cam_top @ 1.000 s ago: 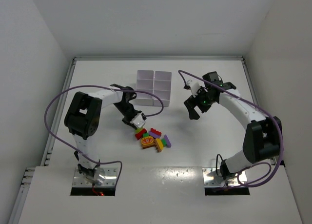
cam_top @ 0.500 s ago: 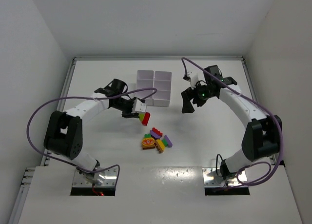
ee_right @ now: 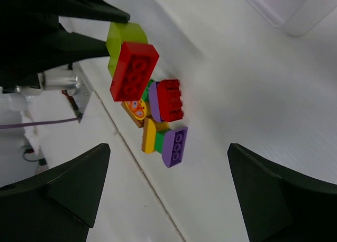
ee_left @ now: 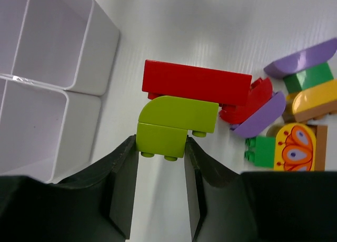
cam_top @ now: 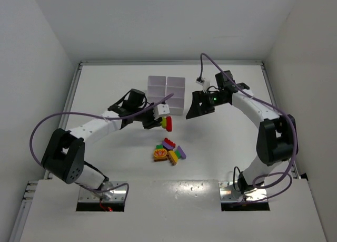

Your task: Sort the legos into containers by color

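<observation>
We see the left gripper (ee_left: 160,147) clenched on a lime-green brick (ee_left: 174,123) with a red brick (ee_left: 196,83) stuck to it. It sits mid-worktop, between the white tray (cam_top: 179,111) toward the far edge and the loose pile (cam_top: 169,151) toward the near edge. The right gripper (cam_top: 194,110) gapes wide beside the tray. The visible compartments (ee_left: 37,131) show bare white floors. The red brick's long axis crosses the fingers.

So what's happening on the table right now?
The left end effector is shut on a lime green brick with a red brick stuck on top, lifted off the table close to the white tray. The right end effector hangs open near the tray, holding nothing. The other bricks lie in a pile on the table.
</observation>
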Motion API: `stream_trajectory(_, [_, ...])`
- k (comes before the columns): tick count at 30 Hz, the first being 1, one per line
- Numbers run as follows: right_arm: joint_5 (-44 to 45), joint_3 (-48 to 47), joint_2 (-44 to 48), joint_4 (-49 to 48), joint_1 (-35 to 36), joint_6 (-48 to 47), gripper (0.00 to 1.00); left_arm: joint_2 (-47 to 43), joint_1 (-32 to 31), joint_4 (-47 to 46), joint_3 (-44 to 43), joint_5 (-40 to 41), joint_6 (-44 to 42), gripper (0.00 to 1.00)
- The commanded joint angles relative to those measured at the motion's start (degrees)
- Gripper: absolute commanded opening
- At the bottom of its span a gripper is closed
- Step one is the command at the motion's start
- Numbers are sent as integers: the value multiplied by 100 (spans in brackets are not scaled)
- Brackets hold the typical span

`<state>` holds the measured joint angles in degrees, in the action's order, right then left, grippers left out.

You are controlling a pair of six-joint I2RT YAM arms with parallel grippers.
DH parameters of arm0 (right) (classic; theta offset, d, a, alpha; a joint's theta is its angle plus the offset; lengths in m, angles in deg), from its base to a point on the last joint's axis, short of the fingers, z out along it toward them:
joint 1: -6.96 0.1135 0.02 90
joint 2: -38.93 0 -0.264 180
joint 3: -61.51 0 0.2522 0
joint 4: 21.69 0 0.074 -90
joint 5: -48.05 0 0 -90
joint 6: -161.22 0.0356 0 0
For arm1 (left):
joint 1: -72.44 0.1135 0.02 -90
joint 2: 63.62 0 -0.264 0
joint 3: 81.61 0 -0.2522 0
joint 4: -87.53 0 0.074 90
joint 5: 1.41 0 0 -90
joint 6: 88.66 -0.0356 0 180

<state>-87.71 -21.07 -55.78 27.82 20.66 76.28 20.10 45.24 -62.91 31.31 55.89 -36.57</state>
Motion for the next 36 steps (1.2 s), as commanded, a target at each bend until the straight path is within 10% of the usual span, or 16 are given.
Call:
stream_trajectory(1, [-670, -106, -178, -480, 37, 696, 94, -383, -311, -841, 23, 457, 1126, 0])
stream_trajectory(28, [-1391, -176, -697, -542, 424, 751, 82, -40, -1094, -1702, -38, 1118, 1638, 0])
stream_trajectory(32, [-1444, -114, -749, -595, 424, 698, 59, -40, -1147, -1807, 14, 1118, 1751, 0])
stream_trajectory(36, [-1445, -114, -750, -595, 424, 698, 11, -40, -1200, -1860, 67, 1170, 1804, 0])
